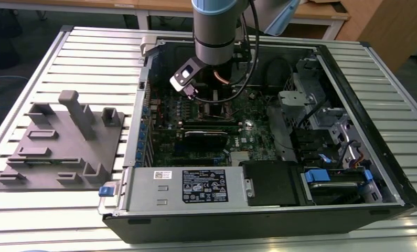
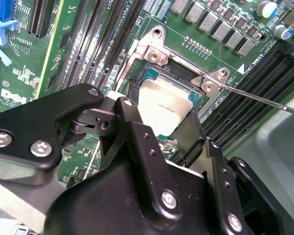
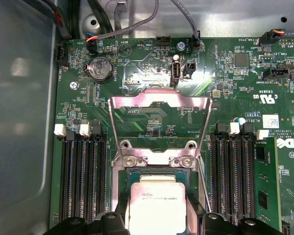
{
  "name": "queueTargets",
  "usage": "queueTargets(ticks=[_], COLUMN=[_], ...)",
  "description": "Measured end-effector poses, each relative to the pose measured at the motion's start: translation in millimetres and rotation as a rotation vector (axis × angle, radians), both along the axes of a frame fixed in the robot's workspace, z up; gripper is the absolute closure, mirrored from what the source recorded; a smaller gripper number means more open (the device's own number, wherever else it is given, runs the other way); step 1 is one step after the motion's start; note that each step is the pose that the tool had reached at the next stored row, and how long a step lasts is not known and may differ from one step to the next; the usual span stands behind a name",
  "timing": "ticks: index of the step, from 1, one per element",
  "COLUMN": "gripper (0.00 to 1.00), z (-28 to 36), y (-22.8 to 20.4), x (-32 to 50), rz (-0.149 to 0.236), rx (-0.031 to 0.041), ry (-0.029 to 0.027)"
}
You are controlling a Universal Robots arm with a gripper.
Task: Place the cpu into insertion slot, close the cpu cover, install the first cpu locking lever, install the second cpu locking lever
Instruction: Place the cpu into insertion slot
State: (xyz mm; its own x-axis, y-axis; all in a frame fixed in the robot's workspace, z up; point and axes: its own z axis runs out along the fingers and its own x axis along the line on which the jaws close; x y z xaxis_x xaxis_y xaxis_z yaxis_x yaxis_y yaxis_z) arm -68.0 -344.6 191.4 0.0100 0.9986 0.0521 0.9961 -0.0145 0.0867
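Ribbed metal table (image 1: 89,58) under an open black computer case (image 1: 250,231). Small flat square silvery-tan cpu (image 3: 154,205) pinched narrowly between black fingers (image 2: 137,132), directly over dark square insertion slot (image 2: 179,72), flat to green motherboard (image 3: 235,98). Beyond, thin silver frame-shaped cpu cover (image 3: 159,102) raised open, well clear.

In the second wrist view the gripper (image 2: 159,117) covers the near part of the cpu (image 2: 164,98) and much of the insertion slot (image 2: 179,73). In the first wrist view the cpu runs off the picture's edge. In the exterior view both are too small to make out beneath the arm (image 1: 215,37).
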Motion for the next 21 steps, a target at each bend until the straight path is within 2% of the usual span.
queueTargets(ticks=[12, 14, 15, 21], gripper=[0.46, 0.45, 0.39, 0.39], z=[-0.3, -0.4, -0.4, 0.4], y=[0.1, 0.1, 0.1, 0.0], x=[0.0, 0.1, 0.1, 0.0], rz=[0.000, 0.000, 0.000, 0.000], rx=[0.0005, 0.0006, 0.0005, -0.0001], ry=[-0.0002, -0.0004, -0.0004, 0.0001])
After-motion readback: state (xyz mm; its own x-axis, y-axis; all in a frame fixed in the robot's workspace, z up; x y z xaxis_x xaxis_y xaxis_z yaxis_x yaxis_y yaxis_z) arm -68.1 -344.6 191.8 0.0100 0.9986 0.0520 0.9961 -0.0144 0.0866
